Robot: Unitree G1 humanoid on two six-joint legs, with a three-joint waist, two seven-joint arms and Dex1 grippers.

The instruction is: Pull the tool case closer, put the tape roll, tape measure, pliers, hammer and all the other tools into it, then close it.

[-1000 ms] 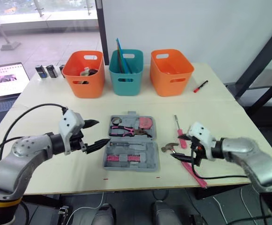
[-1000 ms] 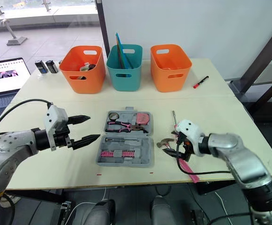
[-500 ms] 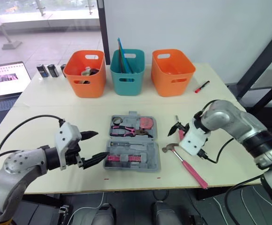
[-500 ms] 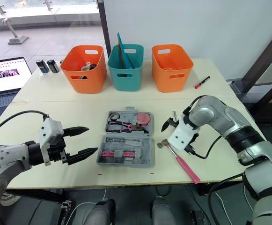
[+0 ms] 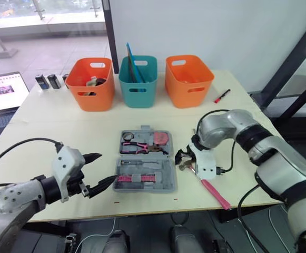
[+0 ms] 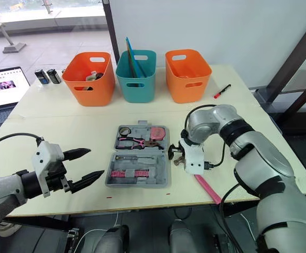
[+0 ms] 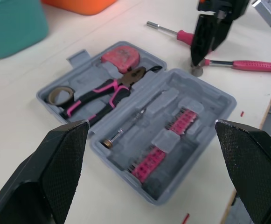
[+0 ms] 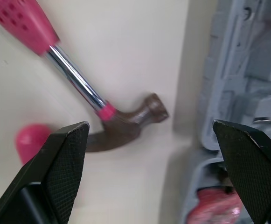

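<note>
Tool case open at table centre, hammer lying outside it

Tool case lies flat and open on the table, between the two arms. Its far half holds the tape roll at the left, the pliers across the middle and the tape measure at the right. Its near half holds a slim driver shaft and rows of pink bits.

The hammer lies on the table just beside the case's right edge, head towards the case. A pink-handled screwdriver lies on the table beyond it.

The right gripper hangs over the hammer's head with its fingers spread wide, grasping nothing. The left gripper sits near the case's left side, fingers likewise parted and empty.

At the back stand three bins: a left orange bin with small dark and pale items, a teal bin with blue flat pieces standing up, and a right orange bin whose inside I cannot make out
</note>
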